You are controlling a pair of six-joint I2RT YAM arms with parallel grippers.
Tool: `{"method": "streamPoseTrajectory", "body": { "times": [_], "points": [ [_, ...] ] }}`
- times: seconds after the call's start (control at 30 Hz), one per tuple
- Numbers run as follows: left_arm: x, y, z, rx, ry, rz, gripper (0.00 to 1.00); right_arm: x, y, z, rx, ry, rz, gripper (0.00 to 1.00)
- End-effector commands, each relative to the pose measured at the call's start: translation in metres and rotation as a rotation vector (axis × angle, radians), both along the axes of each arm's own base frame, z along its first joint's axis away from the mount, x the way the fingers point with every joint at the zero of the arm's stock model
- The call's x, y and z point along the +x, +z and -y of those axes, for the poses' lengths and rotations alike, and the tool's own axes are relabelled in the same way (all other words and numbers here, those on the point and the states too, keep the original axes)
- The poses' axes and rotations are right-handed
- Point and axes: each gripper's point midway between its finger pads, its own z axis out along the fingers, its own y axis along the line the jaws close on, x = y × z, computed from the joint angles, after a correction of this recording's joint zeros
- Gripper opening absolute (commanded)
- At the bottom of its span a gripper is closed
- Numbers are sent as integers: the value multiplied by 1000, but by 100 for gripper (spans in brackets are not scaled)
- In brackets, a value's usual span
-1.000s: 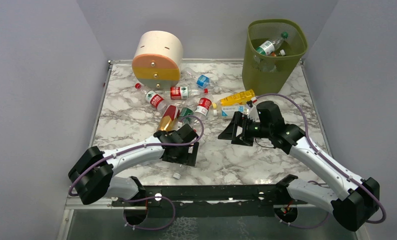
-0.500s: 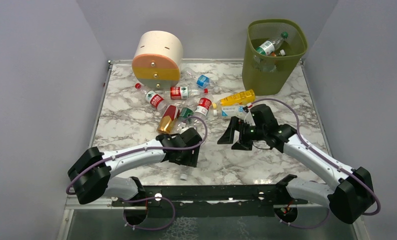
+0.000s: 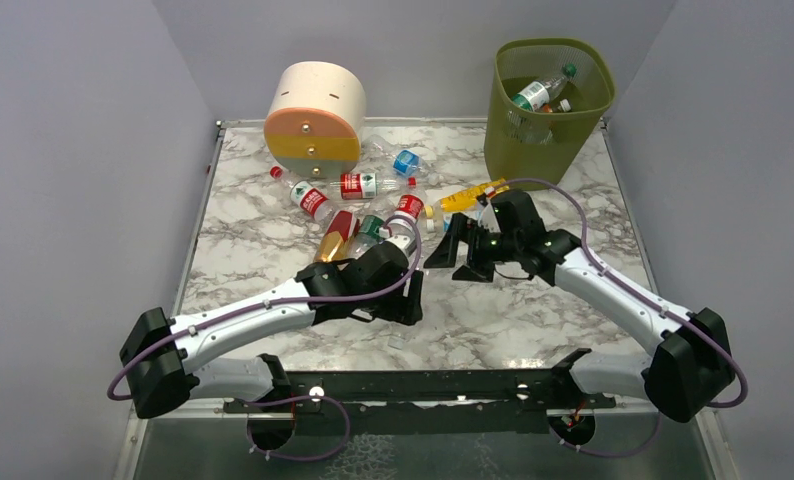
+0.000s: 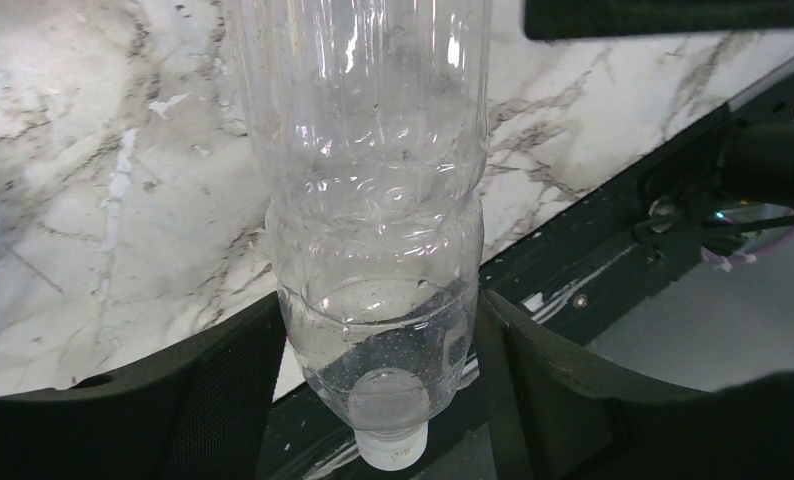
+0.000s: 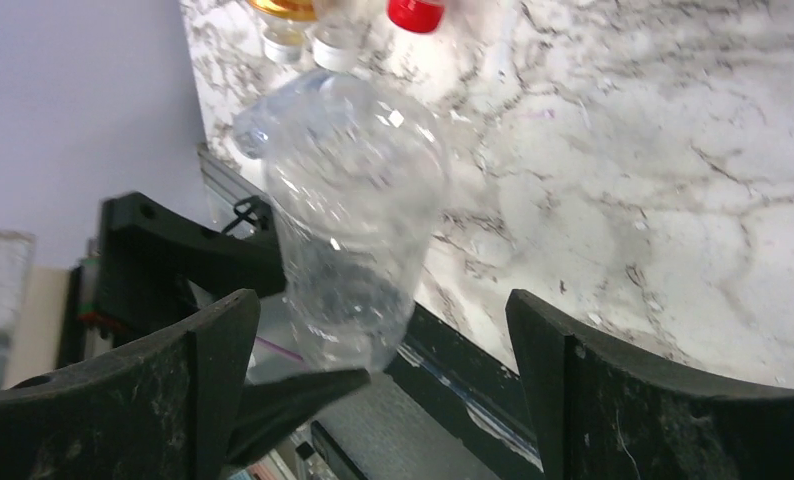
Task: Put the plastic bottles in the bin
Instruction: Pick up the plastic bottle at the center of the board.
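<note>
1. Now the left pincer (image 4: 381, 335) sits nearest the desk's front edge, closed narrow on a clear bottle (image 4: 368, 150). Both fingers press its shoulder just above the cap, and the cap points back toward the wrist. Gripping at that stiffer, tapering part is probably why the thin wall shows no crushing.
2. Ahead of this pincer the bottle's body runs outward. In the right wrist view it hangs tilted above the desk (image 3: 533, 320) rather than lying flat, so I judge it lifted and ready to carry.
3. Just beyond it and to its right, the right pincer (image 3: 451, 255) stands wide with nothing between its fingers, facing the held bottle. This may be preparation for a handover, since the bin is on that arm's side, but that is only a guess.
4. Beyond both pincers lie the loose bottles (image 3: 358, 185), on their sides and crowded together, several touching. A yellow bottle (image 3: 470, 193) lies just past the right pincer, partly hidden by that arm.
5. Farther beyond the left pincer stands a drawer box (image 3: 313, 115), which is no part of the job.
6. Farthest off, well beyond the right pincer, the bin (image 3: 533, 150) stands upright with binned bottles (image 3: 536, 93) inside. Its tall wall means any bottle must be raised over the rim before release.
</note>
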Motion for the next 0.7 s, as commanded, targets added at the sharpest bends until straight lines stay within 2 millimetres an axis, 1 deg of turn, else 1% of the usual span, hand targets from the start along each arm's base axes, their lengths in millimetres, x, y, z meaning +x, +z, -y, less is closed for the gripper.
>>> {"method": "streamPoseTrajectory", "body": {
  "times": [0.0, 0.13, 0.43, 0.57, 0.67],
  "points": [
    [-11, 29, 25, -140, -98, 8, 69, 19, 28, -13, 74, 3, 67, 97],
    [-12, 36, 29, -166, -108, 10, 69, 22, 31, -17, 81, 20, 73, 97],
    [-10, 40, 35, -182, -115, 17, 68, 14, 27, -16, 93, 50, 65, 96],
    [-8, 42, 37, -191, -112, 24, 68, 10, 26, -16, 103, 58, 61, 90],
    [-6, 41, 38, -185, -106, 25, 68, 8, 27, -16, 106, 59, 64, 82]
  ]
}}
